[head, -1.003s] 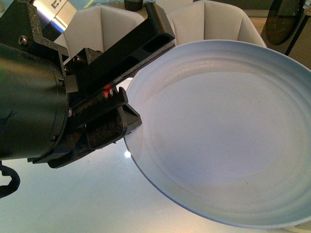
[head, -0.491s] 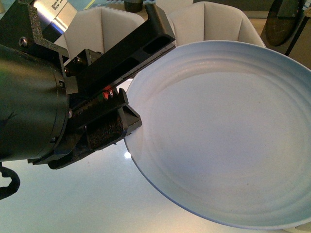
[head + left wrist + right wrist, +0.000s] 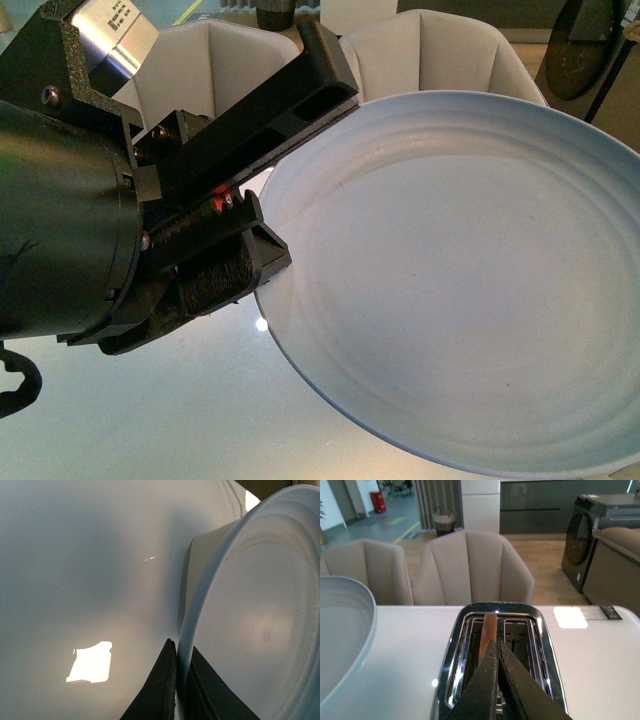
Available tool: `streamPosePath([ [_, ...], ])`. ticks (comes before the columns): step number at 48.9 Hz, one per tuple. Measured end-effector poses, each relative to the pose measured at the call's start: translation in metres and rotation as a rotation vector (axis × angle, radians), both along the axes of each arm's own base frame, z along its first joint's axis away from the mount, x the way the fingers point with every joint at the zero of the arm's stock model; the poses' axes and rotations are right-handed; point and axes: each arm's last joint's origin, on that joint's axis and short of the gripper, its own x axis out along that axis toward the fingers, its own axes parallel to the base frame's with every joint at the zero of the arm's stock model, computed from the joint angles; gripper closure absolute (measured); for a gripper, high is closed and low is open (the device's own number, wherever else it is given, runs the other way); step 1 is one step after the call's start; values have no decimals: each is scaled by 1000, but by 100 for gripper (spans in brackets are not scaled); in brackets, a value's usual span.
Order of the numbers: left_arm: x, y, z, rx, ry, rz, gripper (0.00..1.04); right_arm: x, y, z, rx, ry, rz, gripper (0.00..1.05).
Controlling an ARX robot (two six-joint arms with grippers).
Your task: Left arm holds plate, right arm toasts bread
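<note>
My left gripper (image 3: 262, 215), bulky and black with a silver cylinder and red marks, is shut on the near-left rim of the plate (image 3: 460, 290). The plate is large, pale blue-white and empty, and is held above the table. In the left wrist view the flat jaws (image 3: 177, 652) pinch the plate's rim (image 3: 250, 620) edge-on. My right gripper (image 3: 496, 642) is shut and empty in front of the bread (image 3: 488, 625), a brown slice seen edge-on. It stands upright in the left slot of the chrome toaster (image 3: 545, 650). The right gripper is out of the front view.
The toaster stands on a white table (image 3: 405, 645), and its right slot (image 3: 520, 635) shows only wire guides. The plate's rim (image 3: 350, 625) is to the toaster's left. Two beige chairs (image 3: 470, 565) stand behind the table. A dark washing machine (image 3: 600, 525) is at the back right.
The left gripper and plate have shifted slightly. The plate's far rim sits a little lower in the front view. The grip is unchanged.
</note>
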Motion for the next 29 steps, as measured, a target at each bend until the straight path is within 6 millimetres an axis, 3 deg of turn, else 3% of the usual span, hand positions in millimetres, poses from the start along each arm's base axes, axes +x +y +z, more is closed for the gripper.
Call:
streamPosePath([
  [13,0,0,0,0,-1,0,102,-3,0,2,-1,-26,2,102],
  [29,0,0,0,0,-1,0,102,-3,0,2,0,-27,2,43],
])
